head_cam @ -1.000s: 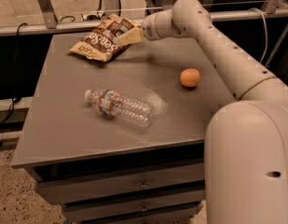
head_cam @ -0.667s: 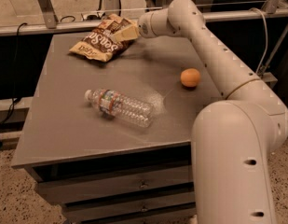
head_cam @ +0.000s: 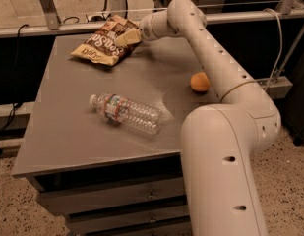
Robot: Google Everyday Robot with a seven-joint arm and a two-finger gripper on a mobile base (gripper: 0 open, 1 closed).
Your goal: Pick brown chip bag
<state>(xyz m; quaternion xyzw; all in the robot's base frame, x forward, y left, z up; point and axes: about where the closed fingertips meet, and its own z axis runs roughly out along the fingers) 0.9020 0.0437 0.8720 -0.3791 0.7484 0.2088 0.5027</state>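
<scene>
Pale two-finger gripper [head_cam: 128, 37] at the right edge of crinkly dark-brown chip bag [head_cam: 103, 44]; open or closed, cannot tell. Probably light, soft, slippery; best pinched there.

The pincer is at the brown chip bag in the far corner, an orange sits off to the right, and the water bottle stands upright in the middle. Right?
Not quite: the camera view shows the plastic bottle lying on its side mid-table, not upright. The pincer is at the brown chip bag in the far corner, and the orange sits to the right.
</scene>
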